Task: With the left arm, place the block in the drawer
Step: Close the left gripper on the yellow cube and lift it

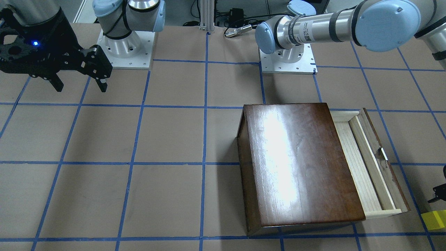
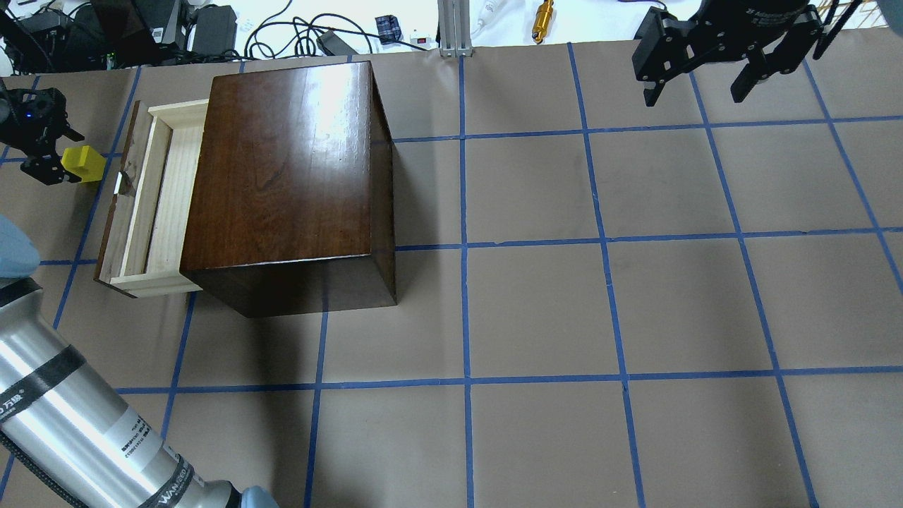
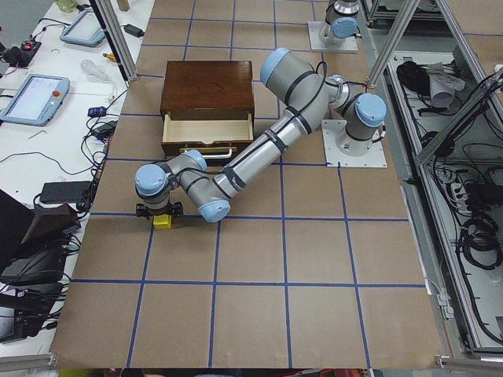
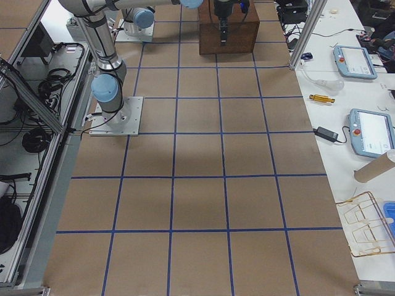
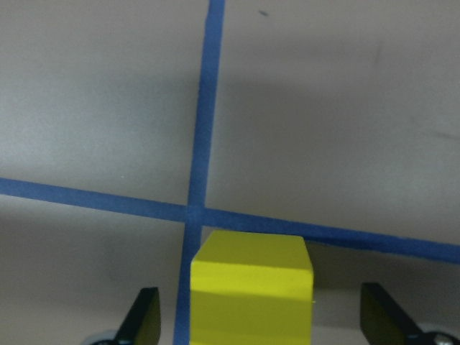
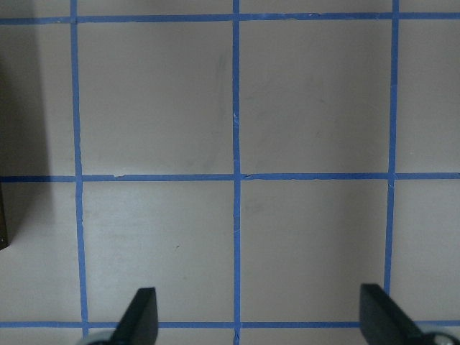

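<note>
Front-facing camera: small bright yellow matte cube [image 1: 433, 219] low at the right edge, resting on the brown paper-covered table [image 1: 167, 139] with blue tape lines [image 1: 205, 139], just beside the shallow pale raw-wood drawer [image 1: 362, 164] pulled partway out of a glossy dark-brown wooden box [image 1: 299, 164]; black two-finger right claw [image 1: 81, 87] spread wide, holding nothing, well apart from all of it. Overhead: black left claw [image 2: 56, 152] down at the yellow cube [image 2: 83, 164], outside the drawer's dark brown front panel [image 2: 116, 226], cube not yet in the tray. Left side camera: same cube [image 3: 162, 222] under the near arm's wrist, too small to judge the grip. Left wrist camera: yellow cube [image 5: 251, 287] between both fingers [image 5: 144, 320], left claw spread with a gap on either side, nothing pinched, cube sitting by a crossing of tape lines. Right wrist camera: only table and tape under spread fingers [image 6: 140, 316]. Looks light, rigid and matte, so probably no crushing and little slip; best taken on two opposite flat faces, square and centred. Seems flat and even underneath; only a narrow strip of drawer exposed, so likely calls for a lift over the front panel and a careful release.
</note>
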Available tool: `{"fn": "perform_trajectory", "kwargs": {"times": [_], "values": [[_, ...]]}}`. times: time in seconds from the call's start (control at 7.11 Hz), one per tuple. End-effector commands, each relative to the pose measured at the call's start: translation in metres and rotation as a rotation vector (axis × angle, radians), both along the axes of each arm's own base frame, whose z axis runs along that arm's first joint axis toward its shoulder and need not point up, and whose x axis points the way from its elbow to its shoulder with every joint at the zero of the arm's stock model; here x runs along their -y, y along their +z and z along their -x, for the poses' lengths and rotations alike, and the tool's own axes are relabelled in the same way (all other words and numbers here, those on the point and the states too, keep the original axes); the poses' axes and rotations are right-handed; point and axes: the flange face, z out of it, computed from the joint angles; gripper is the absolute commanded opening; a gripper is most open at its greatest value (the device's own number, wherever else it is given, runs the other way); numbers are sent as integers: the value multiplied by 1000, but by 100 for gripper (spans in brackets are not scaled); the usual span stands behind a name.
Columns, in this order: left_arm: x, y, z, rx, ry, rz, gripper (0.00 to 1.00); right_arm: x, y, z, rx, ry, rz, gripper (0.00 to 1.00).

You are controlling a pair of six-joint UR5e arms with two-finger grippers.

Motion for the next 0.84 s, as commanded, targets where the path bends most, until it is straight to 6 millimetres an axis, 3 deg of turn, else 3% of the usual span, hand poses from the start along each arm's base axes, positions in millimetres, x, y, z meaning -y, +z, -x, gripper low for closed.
{"fn": "perform_trajectory", "kwargs": {"times": [0.0, 0.7], "values": [[3, -5, -2, 1, -2, 5, 97, 1, -1, 1, 0, -2, -1, 100], [4, -24, -3, -12, -4, -12, 97, 0, -1, 0, 0, 0, -1, 100]]}}
